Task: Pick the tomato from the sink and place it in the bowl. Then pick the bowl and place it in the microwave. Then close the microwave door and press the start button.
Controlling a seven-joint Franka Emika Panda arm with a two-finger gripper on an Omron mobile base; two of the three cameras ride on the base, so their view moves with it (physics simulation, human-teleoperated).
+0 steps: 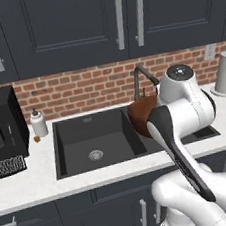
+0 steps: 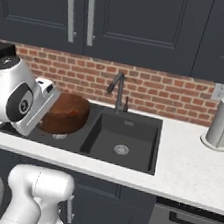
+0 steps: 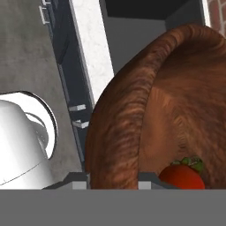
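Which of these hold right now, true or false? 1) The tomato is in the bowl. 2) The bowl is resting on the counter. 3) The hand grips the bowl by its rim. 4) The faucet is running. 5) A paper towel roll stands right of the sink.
1) True: the tomato lies inside the bowl.
2) False: the bowl is lifted and tilted above the sink.
3) True: the hand straddles the rim.
4) False: no water shows at the faucet.
5) True: the paper towel roll stands there.
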